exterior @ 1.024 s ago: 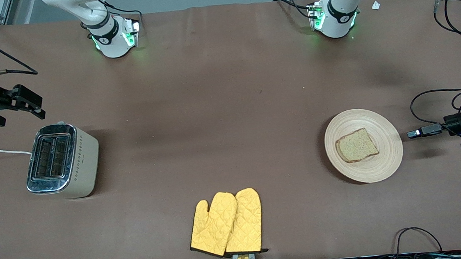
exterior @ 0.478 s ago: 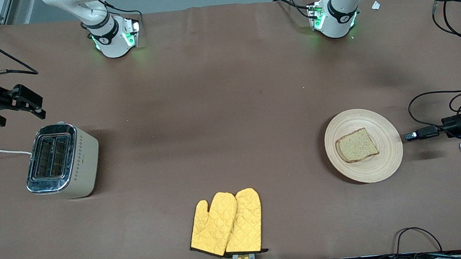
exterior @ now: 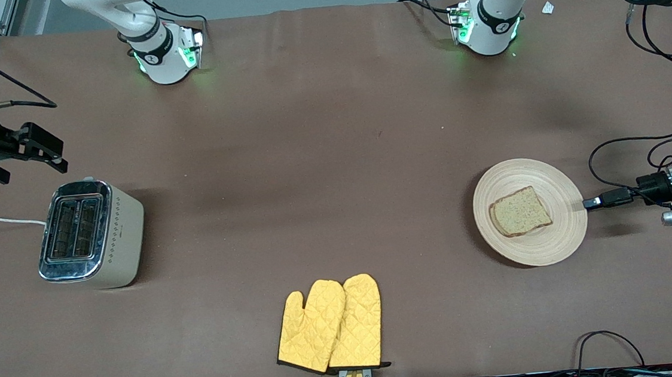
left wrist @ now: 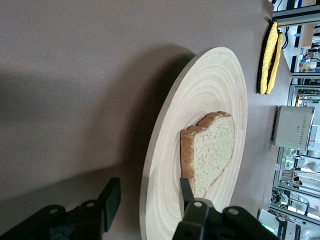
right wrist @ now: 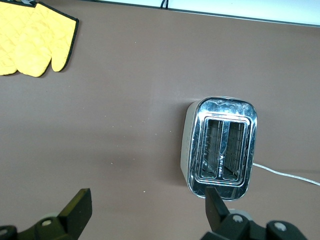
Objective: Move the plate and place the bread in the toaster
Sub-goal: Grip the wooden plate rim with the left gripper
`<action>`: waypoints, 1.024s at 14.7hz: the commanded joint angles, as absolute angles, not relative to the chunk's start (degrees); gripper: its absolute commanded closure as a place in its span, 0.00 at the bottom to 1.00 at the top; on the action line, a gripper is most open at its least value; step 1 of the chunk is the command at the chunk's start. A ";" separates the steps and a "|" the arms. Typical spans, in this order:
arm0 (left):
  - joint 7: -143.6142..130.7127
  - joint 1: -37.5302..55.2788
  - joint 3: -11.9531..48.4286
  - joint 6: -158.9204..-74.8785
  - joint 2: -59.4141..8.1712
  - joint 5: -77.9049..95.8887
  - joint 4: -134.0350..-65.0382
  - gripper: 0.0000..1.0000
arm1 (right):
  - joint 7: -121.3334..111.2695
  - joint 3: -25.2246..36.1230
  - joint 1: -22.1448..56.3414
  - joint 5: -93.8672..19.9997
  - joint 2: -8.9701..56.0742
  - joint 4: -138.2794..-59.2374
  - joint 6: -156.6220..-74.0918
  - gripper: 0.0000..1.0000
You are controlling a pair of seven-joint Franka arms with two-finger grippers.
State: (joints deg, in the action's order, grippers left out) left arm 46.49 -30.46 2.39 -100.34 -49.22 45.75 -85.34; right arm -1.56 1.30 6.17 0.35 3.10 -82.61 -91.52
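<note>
Right now the plate (exterior: pixel 530 212) lies toward the left arm's end of the table (exterior: pixel 322 171), with the bread (exterior: pixel 520 212) flat on it. At the plate's edge the left gripper (exterior: pixel 586 203) has one finger above the rim and one below — the wrist view shows them straddling it with gaps on both sides, so nothing is clamped. Toward the right arm's end stands the toaster (exterior: pixel 91 234), slots up. Up in the air over the table beside it, the right gripper (exterior: pixel 39 150) waits with fingers spread wide. Yellow oven mitts (exterior: pixel 330 325) lie nearest the front camera.
</note>
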 commanded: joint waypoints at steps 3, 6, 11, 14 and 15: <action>47.81 -29.71 2.81 -101.69 -50.62 47.02 -84.90 0.57 | -2.11 1.32 6.24 -0.35 2.20 -82.97 -91.58 0.00; 47.90 -29.18 2.81 -101.78 -50.89 46.85 -84.90 0.62 | -2.11 1.32 6.24 -0.44 2.20 -82.97 -91.58 0.00; 48.08 -28.56 2.81 -101.78 -51.15 46.58 -84.90 0.79 | -2.11 1.32 8.25 -0.44 2.20 -82.97 -93.86 0.00; 49.21 -28.13 2.90 -101.78 -51.15 46.49 -84.90 0.93 | -1.76 1.32 10.28 -2.01 2.46 -83.14 -97.46 0.00; 50.09 -28.21 2.90 -101.69 -51.15 46.58 -84.90 0.97 | -1.84 1.41 10.89 -3.24 2.63 -83.32 -97.47 0.00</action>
